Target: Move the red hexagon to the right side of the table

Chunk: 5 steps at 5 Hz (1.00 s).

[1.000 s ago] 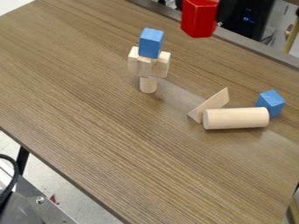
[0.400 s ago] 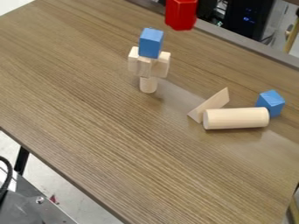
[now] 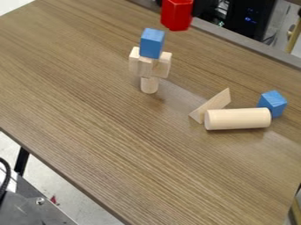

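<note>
I've got the gripper point(image 3: 202, 7) clamped on the red hexagon point(image 3: 177, 15), seen against the table's point(image 3: 88, 132) far edge, past the blue-topped stack point(image 3: 150, 68); broad wood spans from stack to near edge, wooden cylinder point(image 3: 238, 119) off image-right

High view, over tbl point(image 3: 88, 132), slanted down, mid-range
</note>
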{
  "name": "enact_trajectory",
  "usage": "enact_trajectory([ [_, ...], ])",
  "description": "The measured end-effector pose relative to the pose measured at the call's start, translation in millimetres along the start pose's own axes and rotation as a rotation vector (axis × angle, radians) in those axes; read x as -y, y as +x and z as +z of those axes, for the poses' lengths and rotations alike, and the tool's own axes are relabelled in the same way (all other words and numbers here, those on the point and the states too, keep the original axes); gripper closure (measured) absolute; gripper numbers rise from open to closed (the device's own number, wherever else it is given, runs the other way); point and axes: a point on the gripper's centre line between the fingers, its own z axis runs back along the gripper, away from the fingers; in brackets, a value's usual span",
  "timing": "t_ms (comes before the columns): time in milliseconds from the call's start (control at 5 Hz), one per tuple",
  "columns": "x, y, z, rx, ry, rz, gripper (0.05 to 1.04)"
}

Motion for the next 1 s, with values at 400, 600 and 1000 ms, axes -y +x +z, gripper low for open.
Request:
enact_trajectory([
  [400,-9,0,-1,-0.018,0.004,0.026,0.327],
  [600,-14,0,-2,-0.026,0.006,0.033,0.327],
  [1000,-19,2,-13,-0.058,0.024,0.044,0.327],
])
